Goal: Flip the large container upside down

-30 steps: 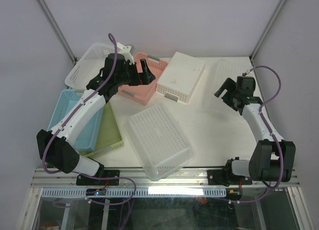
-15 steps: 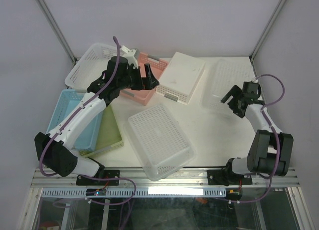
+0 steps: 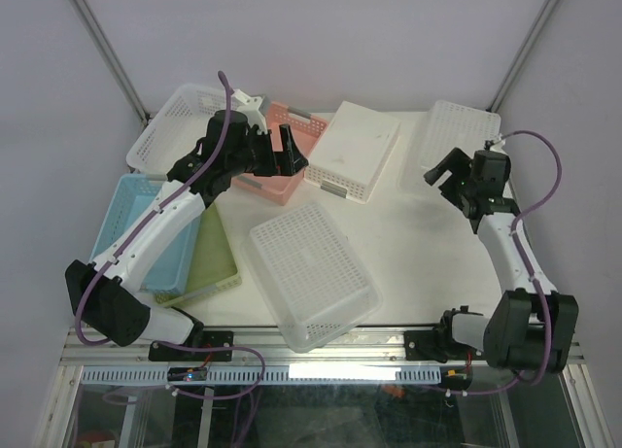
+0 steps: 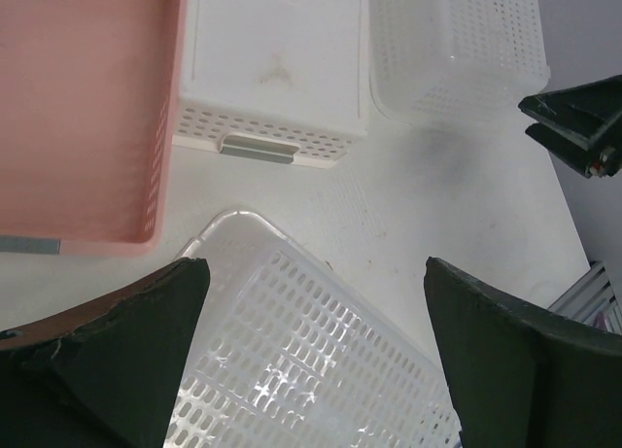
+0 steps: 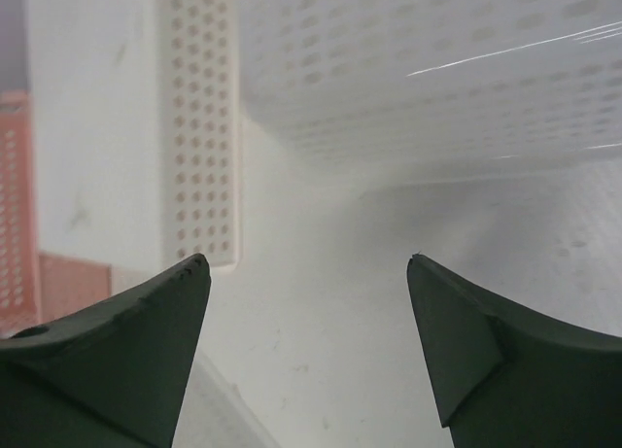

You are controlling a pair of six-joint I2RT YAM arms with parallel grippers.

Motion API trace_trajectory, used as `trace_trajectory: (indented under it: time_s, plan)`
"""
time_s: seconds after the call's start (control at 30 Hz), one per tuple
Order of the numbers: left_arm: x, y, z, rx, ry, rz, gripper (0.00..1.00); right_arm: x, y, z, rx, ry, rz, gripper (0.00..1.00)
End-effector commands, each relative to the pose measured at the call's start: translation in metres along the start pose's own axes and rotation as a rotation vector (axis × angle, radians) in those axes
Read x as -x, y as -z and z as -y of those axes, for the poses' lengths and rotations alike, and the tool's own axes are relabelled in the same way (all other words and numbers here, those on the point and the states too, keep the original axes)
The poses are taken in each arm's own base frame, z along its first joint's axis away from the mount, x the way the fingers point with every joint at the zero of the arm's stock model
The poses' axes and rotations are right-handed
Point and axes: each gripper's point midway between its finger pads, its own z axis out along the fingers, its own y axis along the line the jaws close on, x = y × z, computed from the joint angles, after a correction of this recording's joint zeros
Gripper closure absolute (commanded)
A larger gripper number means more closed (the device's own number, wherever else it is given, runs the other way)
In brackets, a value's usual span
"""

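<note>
The large white perforated container [image 3: 311,273] lies bottom-up at the front middle of the table, and also shows in the left wrist view [image 4: 311,361]. My left gripper [image 3: 290,149] is open and empty. It hangs over the pink basket [image 3: 277,171], behind the large container, which shows between its fingers in the left wrist view [image 4: 316,263]. My right gripper [image 3: 445,174] is open and empty at the right, just in front of a translucent perforated basket [image 3: 452,137]. In the right wrist view [image 5: 306,258] bare table shows between its fingers.
A white solid-bottomed container [image 3: 352,152] lies bottom-up at the back middle. A white basket [image 3: 180,127] sits at the back left. A blue basket [image 3: 146,229] and a green one [image 3: 209,258] sit at the left. Cage posts stand at the back corners.
The translucent basket at the right has shifted back toward the far right corner. My right gripper swung right, then came back up beside it. My left gripper edged slightly toward the front.
</note>
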Motion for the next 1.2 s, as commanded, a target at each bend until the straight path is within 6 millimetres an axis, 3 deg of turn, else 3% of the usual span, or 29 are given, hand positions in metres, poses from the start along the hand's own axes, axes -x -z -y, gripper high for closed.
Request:
trace_trajectory:
  time_s: [0.0,0.13,0.3,0.47,0.57,0.73,0.8,1.0,1.07,1.17]
  plan:
    - [0.012,0.010,0.008,-0.012,-0.034,0.043,0.01,-0.021,0.036,-0.069,0.315,0.100,-0.027,0.15]
    - [0.003,0.025,0.004,0.025,-0.015,0.029,0.01,-0.074,0.078,-0.120,0.528,0.339,-0.164,0.15]
    - [-0.004,0.043,-0.003,0.071,-0.002,0.041,0.01,-0.156,0.122,-0.162,0.686,0.606,-0.379,0.15]
    - [-0.003,0.044,-0.009,0.107,0.000,0.055,0.01,-0.212,0.118,-0.172,0.665,0.759,-0.499,0.15]
    - [-0.003,0.043,-0.012,0.121,0.001,0.056,0.01,-0.228,0.106,-0.157,0.586,0.797,-0.560,0.16]
    - [-0.007,0.040,-0.019,0.146,-0.007,0.048,0.01,-0.233,0.087,-0.104,0.358,0.856,-0.598,0.16]
    - [-0.010,0.037,-0.019,0.144,-0.008,0.035,0.01,-0.227,0.081,-0.081,0.230,0.875,-0.585,0.16]
    - [-0.016,0.028,-0.023,0.155,-0.001,0.006,0.01,-0.161,0.064,-0.011,-0.274,0.818,-0.406,0.14]
    - [-0.019,0.026,-0.021,0.142,0.000,-0.008,0.01,-0.144,0.064,-0.003,-0.324,0.769,-0.362,0.14]
    - [-0.030,0.022,-0.018,0.106,0.010,-0.052,0.01,-0.124,0.071,-0.017,-0.278,0.694,-0.286,0.13]
